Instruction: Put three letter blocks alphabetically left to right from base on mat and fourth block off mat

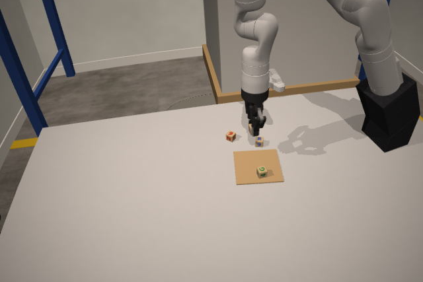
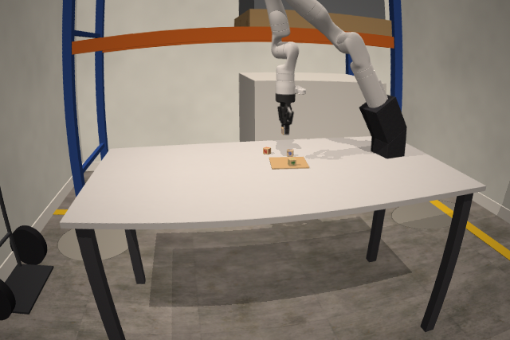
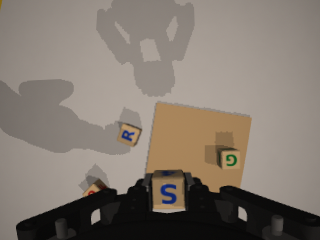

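My gripper (image 1: 255, 129) is shut on a wooden block with a blue S (image 3: 168, 192) and holds it in the air above the table, behind the mat; it also shows in the exterior view (image 2: 284, 128). The tan mat (image 1: 258, 166) lies flat on the table. A block with a green G (image 1: 262, 171) rests on the mat, toward its right front. A block with a blue R (image 1: 259, 141) sits on the table just behind the mat. A block with red marks (image 1: 230, 135) sits on the table to the left of the R block, off the mat.
The arm's black base (image 1: 389, 115) stands at the table's back right. A large grey box (image 1: 283, 30) with a tan rim stands behind the table. Blue rack posts (image 1: 20, 77) stand at the left.
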